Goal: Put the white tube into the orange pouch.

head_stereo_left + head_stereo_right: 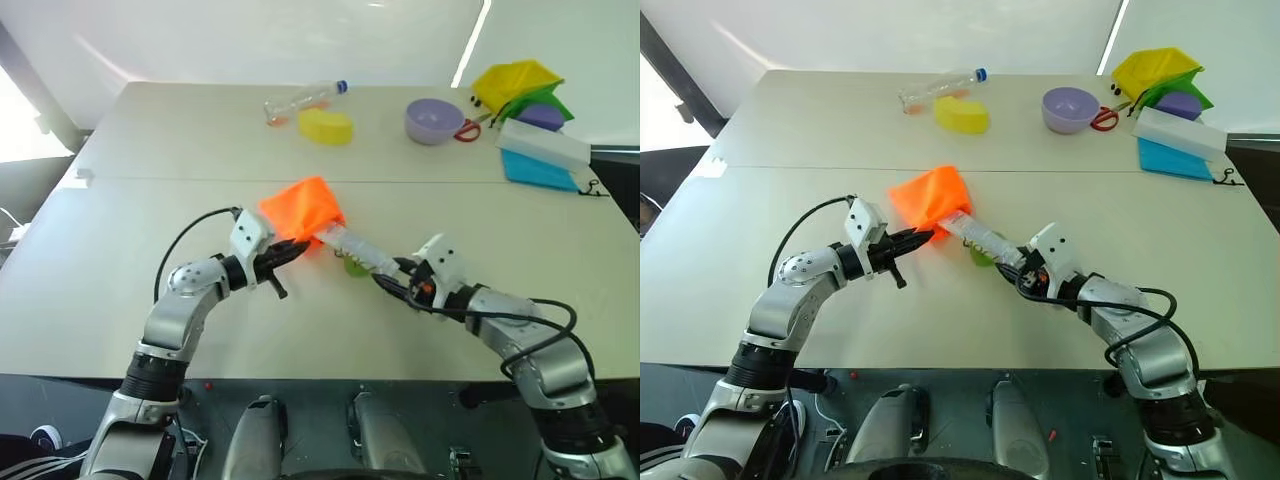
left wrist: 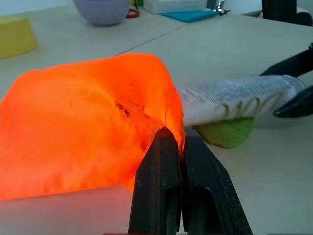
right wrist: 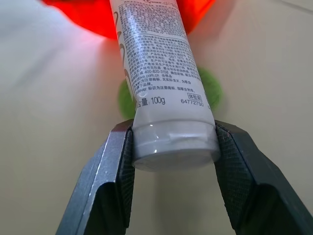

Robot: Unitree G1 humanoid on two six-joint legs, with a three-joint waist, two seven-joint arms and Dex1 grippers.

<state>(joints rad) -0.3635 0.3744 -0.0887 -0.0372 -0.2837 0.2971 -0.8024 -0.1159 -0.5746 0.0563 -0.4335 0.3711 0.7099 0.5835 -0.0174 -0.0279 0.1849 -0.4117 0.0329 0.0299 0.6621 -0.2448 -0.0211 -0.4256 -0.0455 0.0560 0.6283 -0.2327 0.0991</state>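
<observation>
1. Toward the near edge of the table (image 1: 90,300), about midway along it, the two grippers are met over the work: the left gripper (image 1: 292,250) is seen from the left side, the right gripper (image 1: 392,274) from the right.
2. The right gripper's two fingers are clamped on the capped end of the white tube (image 3: 164,98), one finger pressed to each side of the cap, as shown in the right wrist view.
3. The white tube is held off the table, slanting from the right gripper up toward the orange pouch (image 1: 302,207); its far end is lost in the pouch's opening, while most of its printed body is left outside.
4. The left gripper's fingers are closed tight on a fold of the orange pouch at its near edge, so that the pouch is held lifted and bunched, its bulk standing beyond the fingertips.
5. A small round green thing (image 2: 229,132) is seen lying on the table just under the tube.
6. Farther back, near the far edge, a clear plastic bottle (image 1: 303,100) is laid on its side, with a yellow sponge (image 1: 326,126) just in front of it.
7. To the right of these a lilac bowl (image 1: 434,120) is set, with red-handled scissors (image 1: 467,130) beside it.
8. At the far right corner a yellow cloth pouch, a green cloth pouch holding something purple, and a long white box on a flat blue pouch (image 1: 543,155) are gathered.
</observation>
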